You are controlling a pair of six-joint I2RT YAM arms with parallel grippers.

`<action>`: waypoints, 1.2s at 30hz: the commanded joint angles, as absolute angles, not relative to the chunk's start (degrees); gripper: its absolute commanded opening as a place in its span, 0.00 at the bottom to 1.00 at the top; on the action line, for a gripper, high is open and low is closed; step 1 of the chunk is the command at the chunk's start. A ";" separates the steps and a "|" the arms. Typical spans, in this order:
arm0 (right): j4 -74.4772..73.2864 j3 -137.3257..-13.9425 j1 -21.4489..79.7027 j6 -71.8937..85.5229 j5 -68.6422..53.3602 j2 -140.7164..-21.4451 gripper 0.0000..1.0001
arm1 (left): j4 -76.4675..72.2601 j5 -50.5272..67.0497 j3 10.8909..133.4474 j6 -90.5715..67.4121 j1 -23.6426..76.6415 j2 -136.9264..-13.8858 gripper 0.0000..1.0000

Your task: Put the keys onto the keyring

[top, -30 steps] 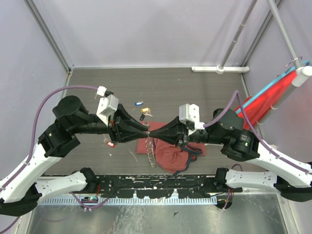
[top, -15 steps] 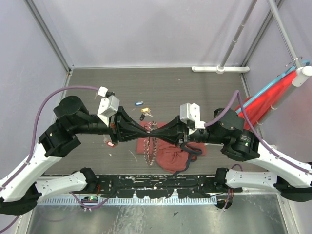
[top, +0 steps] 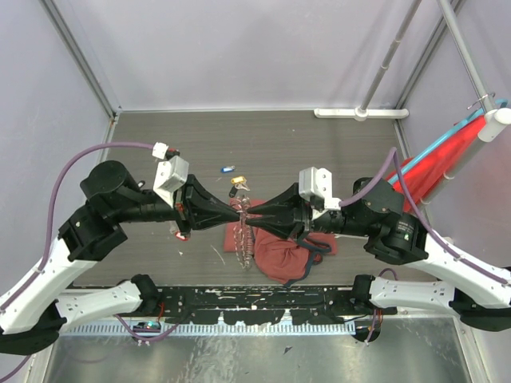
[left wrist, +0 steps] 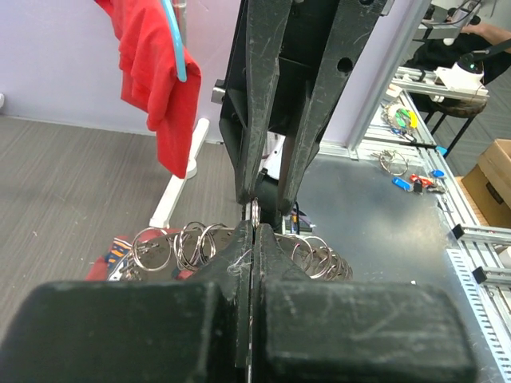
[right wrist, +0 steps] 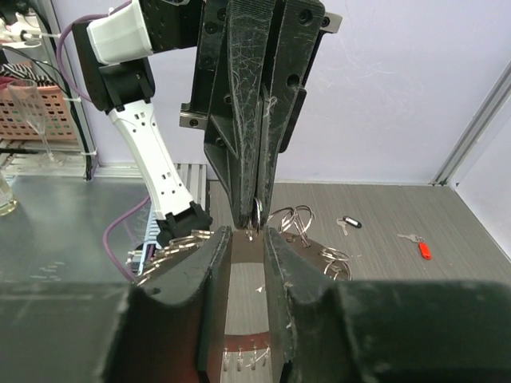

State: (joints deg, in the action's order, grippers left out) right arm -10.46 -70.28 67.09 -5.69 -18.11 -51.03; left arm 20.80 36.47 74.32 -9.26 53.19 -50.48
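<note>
The keyring, a wire ring strung with silvery split rings, hangs between my two gripper tips above the dark-red cloth bag. My left gripper is shut on its wire; in the left wrist view the left gripper has its jaws pressed together, with ring loops on both sides. My right gripper faces it tip to tip. In the right wrist view the right gripper has a narrow gap and holds nothing, and the keyring sits just beyond it. Loose keys lie on the table: blue-headed, yellow-headed, red-headed.
A red cloth hangs on a slanted pole at the right wall. A white bar lies along the back edge. The right wrist view shows a dark-headed key and a red-headed key on the table.
The two grippers have drawn slightly apart, left to the left and right to the right. More of the keyring now shows hanging between their tips.
</note>
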 commanded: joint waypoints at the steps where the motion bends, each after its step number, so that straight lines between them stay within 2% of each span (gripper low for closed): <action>1: -8.38 -72.05 67.06 -6.36 -18.00 -48.40 0.29 | 16.92 34.92 73.20 -10.35 53.41 -48.28 0.00; 22: 1.31 -69.32 67.06 -3.96 -20.92 -51.13 0.28 | 7.82 34.38 70.01 -16.20 53.43 -46.32 0.00; 27: 1.41 -69.23 67.13 -4.00 -20.71 -51.31 0.23 | 7.73 34.61 69.88 -16.17 53.36 -46.53 0.00; 36: 0.60 -69.19 67.07 -4.20 -20.14 -52.44 0.19 | 7.47 35.14 70.03 -16.11 53.39 -46.88 0.00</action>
